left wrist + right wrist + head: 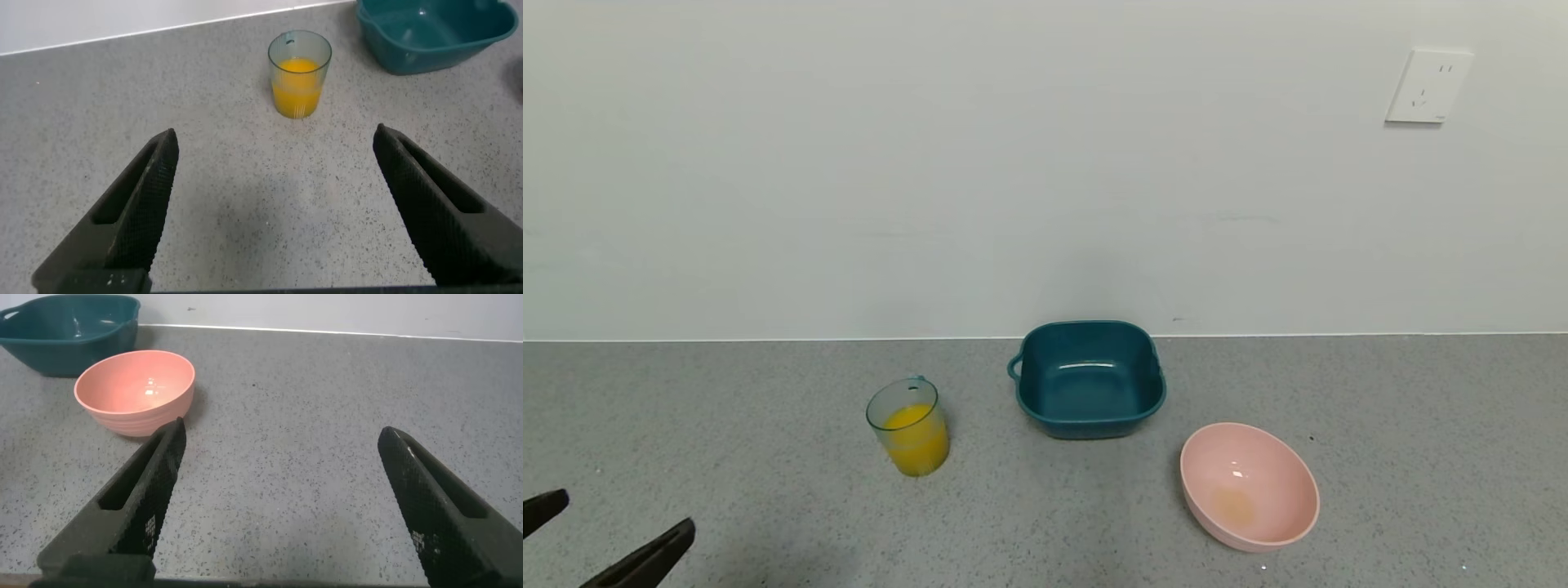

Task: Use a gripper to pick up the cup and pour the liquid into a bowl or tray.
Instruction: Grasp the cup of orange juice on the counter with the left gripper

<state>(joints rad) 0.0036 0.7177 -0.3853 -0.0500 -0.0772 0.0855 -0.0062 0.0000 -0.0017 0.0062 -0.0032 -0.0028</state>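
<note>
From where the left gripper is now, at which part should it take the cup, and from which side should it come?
Grip the cup across its ribbed wall, probably around mid-height. It stands upright and about half full of orange liquid, so a level approach from the side seems safest. The left gripper is open, short of the cup, which shows between its fingers; coming straight forward from the near side should work.

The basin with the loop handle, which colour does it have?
The basin is dark teal inside and outside; the head view shows it best.
</note>
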